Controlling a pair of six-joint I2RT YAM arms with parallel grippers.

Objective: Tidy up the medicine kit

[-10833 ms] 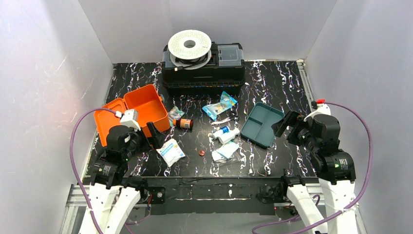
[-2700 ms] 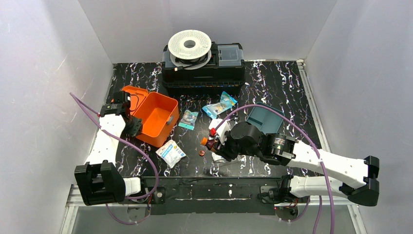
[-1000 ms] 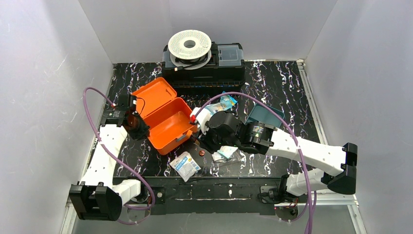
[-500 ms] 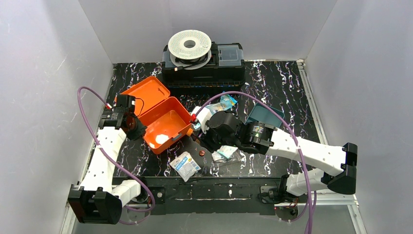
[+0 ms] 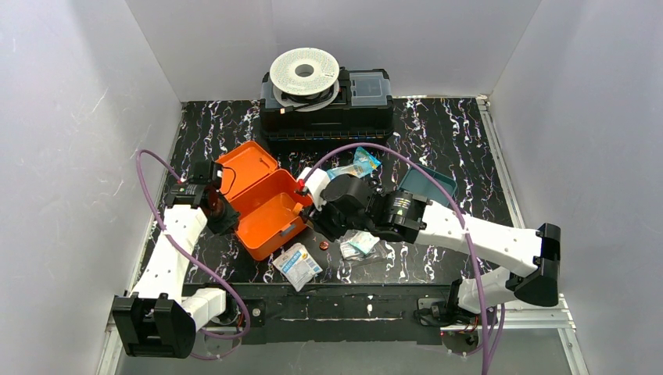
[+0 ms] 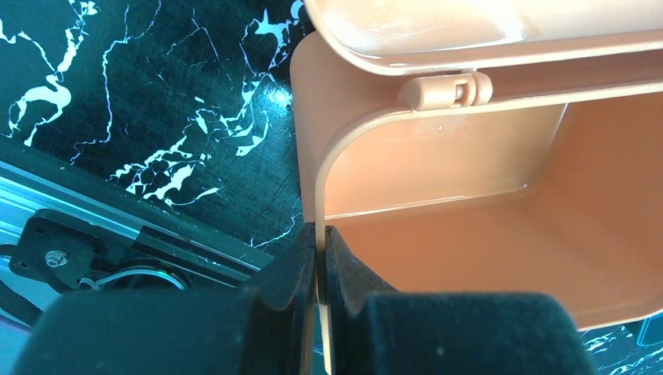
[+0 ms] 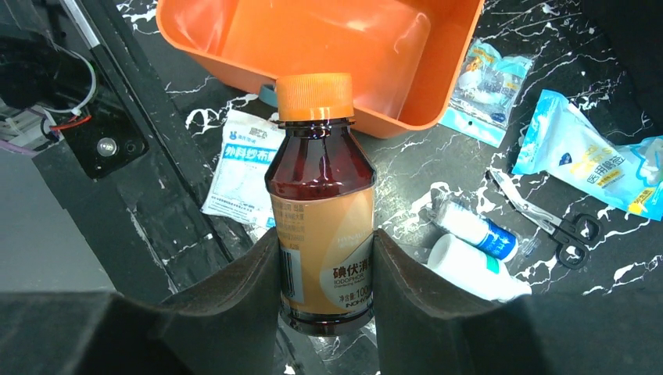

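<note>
Top cam's mounted high behind the arm bases, looking down on the whole black marbled surface (image 5: 453,133). Left wrist cam's jammed right against the open orange plastic box (image 6: 438,195). Right wrist cam sees that same box from farther off, so all three share it.

A: Can you see the brown bottle (image 7: 320,180) from above?
B: Only its orange cap, the right arm (image 5: 469,230) covers the rest. At the wrist, its base is buried between the right pincer (image 7: 323,244) pads.
A: And the medicine kit (image 6: 438,195)?
B: The left wrist view crops its lid at the top, its tub at the right. From above, the right arm hides half the teal tray (image 5: 434,181).
</note>
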